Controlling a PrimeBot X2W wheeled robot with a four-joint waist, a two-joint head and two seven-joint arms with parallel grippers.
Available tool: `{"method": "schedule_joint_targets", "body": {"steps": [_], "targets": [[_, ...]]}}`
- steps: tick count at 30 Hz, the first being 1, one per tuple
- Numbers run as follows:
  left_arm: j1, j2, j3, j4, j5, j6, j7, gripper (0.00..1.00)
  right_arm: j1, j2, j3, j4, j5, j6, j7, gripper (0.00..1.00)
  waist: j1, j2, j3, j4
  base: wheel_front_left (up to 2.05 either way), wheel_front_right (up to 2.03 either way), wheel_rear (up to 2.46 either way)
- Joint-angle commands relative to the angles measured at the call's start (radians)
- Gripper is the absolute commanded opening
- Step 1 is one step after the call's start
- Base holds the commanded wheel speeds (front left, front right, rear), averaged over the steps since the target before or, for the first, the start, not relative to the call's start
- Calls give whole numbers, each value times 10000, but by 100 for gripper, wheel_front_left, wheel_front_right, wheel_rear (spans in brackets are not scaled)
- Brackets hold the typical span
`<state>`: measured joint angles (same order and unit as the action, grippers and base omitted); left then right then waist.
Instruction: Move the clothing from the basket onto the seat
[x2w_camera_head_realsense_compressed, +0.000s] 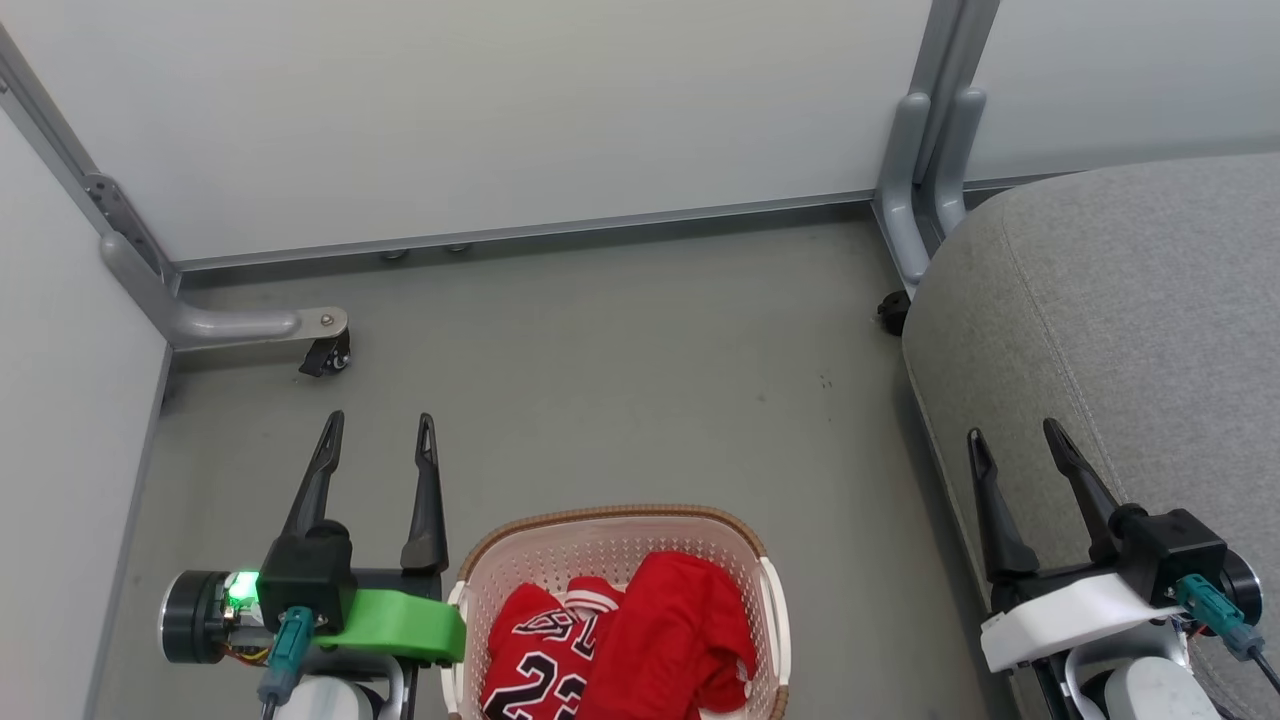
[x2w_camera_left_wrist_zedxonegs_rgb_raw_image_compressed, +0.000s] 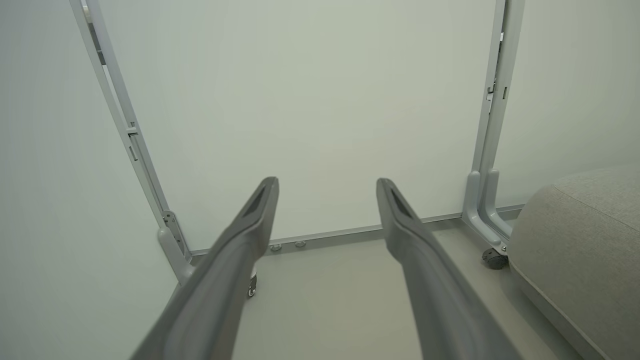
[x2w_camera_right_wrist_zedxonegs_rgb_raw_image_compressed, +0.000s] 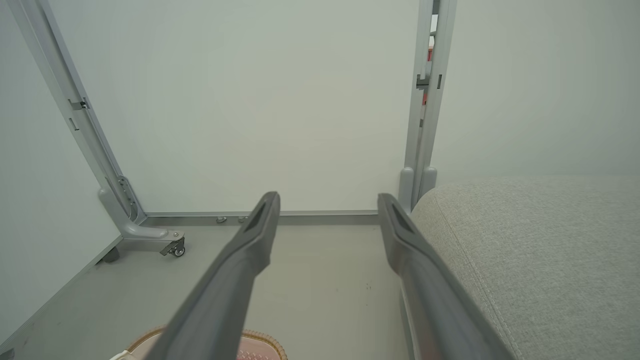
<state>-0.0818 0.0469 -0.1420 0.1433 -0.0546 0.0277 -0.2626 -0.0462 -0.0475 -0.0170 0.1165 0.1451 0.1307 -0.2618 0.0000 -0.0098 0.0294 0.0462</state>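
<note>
The white perforated basket (x2w_camera_head_realsense_compressed: 480, 590) with a brown rim stands on the floor at the bottom middle of the head view; its rim (x2w_camera_right_wrist_zedxonegs_rgb_raw_image_compressed: 260, 337) peeks in at the bottom of the right wrist view. Inside lies the clothing: a red jersey (x2w_camera_head_realsense_compressed: 535, 665) with black lettering and a plain red garment (x2w_camera_head_realsense_compressed: 680, 630) over it. The light-grey seat (x2w_camera_head_realsense_compressed: 1120, 300) fills the right side; its cushion (x2w_camera_left_wrist_zedxonegs_rgb_raw_image_compressed: 580, 250) (x2w_camera_right_wrist_zedxonegs_rgb_raw_image_compressed: 540, 250) shows in both wrist views. My left gripper (x2w_camera_head_realsense_compressed: 380, 425) (x2w_camera_left_wrist_zedxonegs_rgb_raw_image_compressed: 327, 185) is open, left of the basket. My right gripper (x2w_camera_head_realsense_compressed: 1015, 435) (x2w_camera_right_wrist_zedxonegs_rgb_raw_image_compressed: 327, 200) is open over the seat's left edge.
White partition panels stand behind and to the left, on grey metal feet with castors (x2w_camera_head_realsense_compressed: 325, 355) (x2w_camera_head_realsense_compressed: 893, 310). Grey floor (x2w_camera_head_realsense_compressed: 620, 380) stretches between the basket and the back panel.
</note>
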Motion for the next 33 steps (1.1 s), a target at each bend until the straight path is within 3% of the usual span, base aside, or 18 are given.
{"method": "schedule_joint_targets", "body": {"steps": [1, 12, 33], "targets": [[-102, 63, 18, 14, -22, -19, -33, 100, 73, -53, 3, 21, -4, 1, -49, 100, 0, 98, 14, -11, 0, 0, 0], [-422, 62, -63, 137, -80, -171, -24, 100, -291, -53, 170, -57, -17, 1, -49, 100, 0, 98, 409, -459, 0, 0, 0], [-2372, 288, -578, 1890, 470, -930, -22, 100, -1516, -39, 630, -722, 322, -3, -49, 100, 0, 98, 3053, -2844, 0, 0, 0]]}}
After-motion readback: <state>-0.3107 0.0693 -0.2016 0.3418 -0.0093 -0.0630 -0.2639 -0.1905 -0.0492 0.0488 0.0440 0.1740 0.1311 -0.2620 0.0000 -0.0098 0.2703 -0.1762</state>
